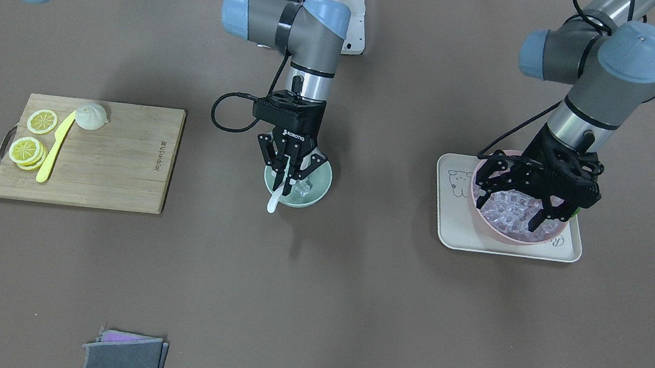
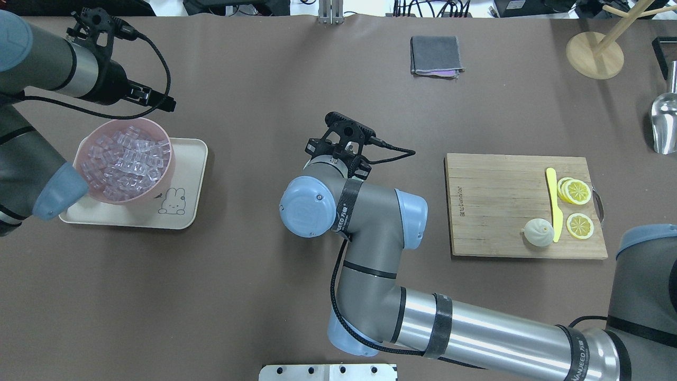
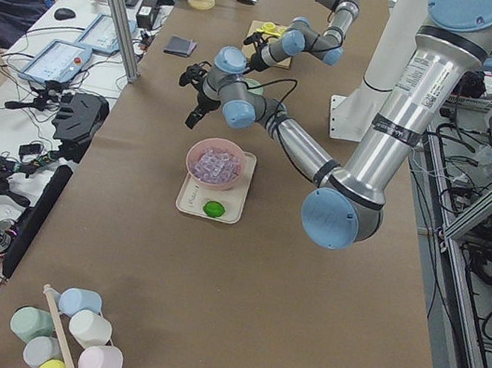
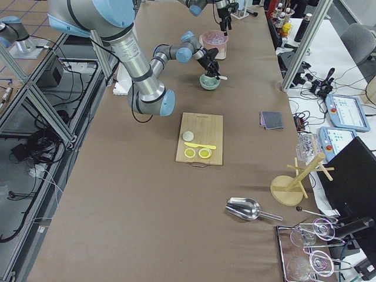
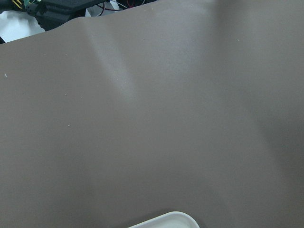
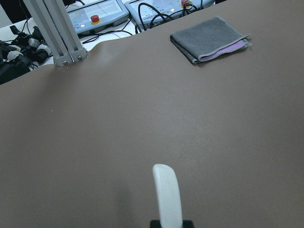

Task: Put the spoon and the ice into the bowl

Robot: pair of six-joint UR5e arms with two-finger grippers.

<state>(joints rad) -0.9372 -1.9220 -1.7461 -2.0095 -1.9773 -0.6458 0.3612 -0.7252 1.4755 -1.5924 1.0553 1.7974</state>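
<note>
The mint-green bowl (image 1: 320, 184) stands mid-table, and one clear ice cube (image 1: 303, 189) lies in it. My right gripper (image 1: 286, 187) hangs over the bowl, shut on the white spoon (image 1: 273, 201). The spoon's handle sticks out past the bowl's rim and also shows in the right wrist view (image 6: 167, 194). The scoop end is hidden by the fingers. My left gripper (image 1: 515, 205) is open and empty, high up and off to the side of the pink bowl (image 1: 509, 236).
The pink bowl stands on a cream tray (image 1: 449, 232). A wooden cutting board (image 1: 119, 158) carries a yellow knife (image 1: 54, 149), lemon slices (image 1: 27, 151) and a bun (image 1: 91, 116). A grey cloth (image 1: 124, 357) lies near the table's edge.
</note>
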